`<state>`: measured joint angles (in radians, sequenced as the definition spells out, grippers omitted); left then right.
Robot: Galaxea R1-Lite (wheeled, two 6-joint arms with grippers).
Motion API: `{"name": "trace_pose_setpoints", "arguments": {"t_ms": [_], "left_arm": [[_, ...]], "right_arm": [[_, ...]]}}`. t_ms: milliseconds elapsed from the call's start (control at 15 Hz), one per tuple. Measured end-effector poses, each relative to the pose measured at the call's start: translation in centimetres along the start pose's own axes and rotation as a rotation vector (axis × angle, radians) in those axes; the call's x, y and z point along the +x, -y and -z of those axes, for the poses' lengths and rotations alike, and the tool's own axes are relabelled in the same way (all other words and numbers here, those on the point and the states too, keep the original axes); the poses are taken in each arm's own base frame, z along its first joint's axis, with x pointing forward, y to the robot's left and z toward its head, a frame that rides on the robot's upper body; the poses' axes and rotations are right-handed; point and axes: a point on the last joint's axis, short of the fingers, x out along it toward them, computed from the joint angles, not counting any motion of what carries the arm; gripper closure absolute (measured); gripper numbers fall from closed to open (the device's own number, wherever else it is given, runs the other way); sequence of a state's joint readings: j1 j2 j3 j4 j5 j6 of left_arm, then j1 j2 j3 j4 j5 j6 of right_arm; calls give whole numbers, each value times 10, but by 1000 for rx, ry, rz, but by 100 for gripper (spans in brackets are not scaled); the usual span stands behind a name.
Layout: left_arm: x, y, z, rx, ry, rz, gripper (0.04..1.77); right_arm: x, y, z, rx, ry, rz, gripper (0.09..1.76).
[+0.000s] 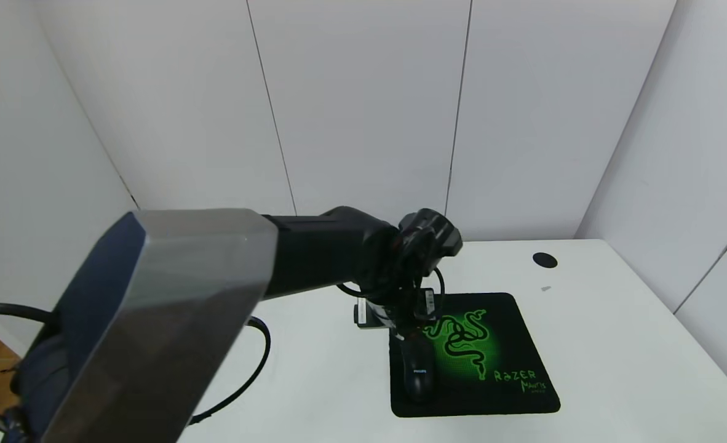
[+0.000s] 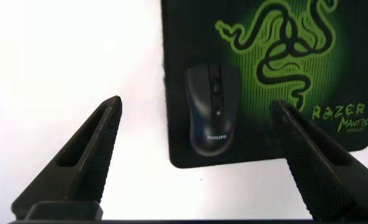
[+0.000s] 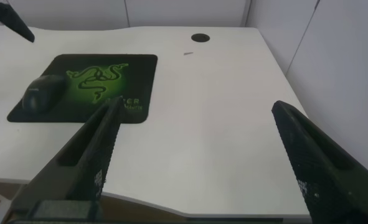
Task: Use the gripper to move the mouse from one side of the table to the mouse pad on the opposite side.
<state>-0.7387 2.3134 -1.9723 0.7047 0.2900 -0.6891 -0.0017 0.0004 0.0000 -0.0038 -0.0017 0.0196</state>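
The black mouse (image 1: 417, 372) lies on the left part of the black mouse pad (image 1: 511, 320) with the green snake logo. My left gripper (image 1: 408, 332) hangs just above the mouse's far end, open and empty, not touching it. In the left wrist view the mouse (image 2: 212, 109) lies on the pad (image 2: 246, 134) below and between the spread fingers of the left gripper (image 2: 196, 102). My right gripper (image 3: 197, 106) is open and empty over the near right part of the white table (image 3: 221, 143). From there the mouse (image 3: 43, 91) and pad (image 3: 137, 68) show farther off.
A round black cable hole (image 1: 544, 259) lies in the table (image 1: 615, 344) behind the pad, with a small grey mark beside it. White wall panels close the back and right. The left arm's grey shell (image 1: 173, 307) and looped cable fill the near left.
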Motion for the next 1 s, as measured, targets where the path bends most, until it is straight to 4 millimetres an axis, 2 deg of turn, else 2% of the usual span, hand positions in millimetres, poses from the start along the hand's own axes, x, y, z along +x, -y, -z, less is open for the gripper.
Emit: {"name": "trace_pose_setpoints", "arguments": {"t_ms": [267, 467, 733, 1000], "left_arm": [[-31, -48, -39, -54, 91, -19, 12], [-45, -90, -62, -109, 197, -22, 11], [-58, -153, -75, -110, 348, -50, 11], [-86, -224, -72, -154, 427, -75, 10]], "right_arm": [[0, 0, 0, 0, 0, 1, 14], [0, 0, 0, 0, 0, 1, 14], [0, 0, 0, 0, 0, 0, 14], [0, 0, 0, 0, 0, 1, 14]]}}
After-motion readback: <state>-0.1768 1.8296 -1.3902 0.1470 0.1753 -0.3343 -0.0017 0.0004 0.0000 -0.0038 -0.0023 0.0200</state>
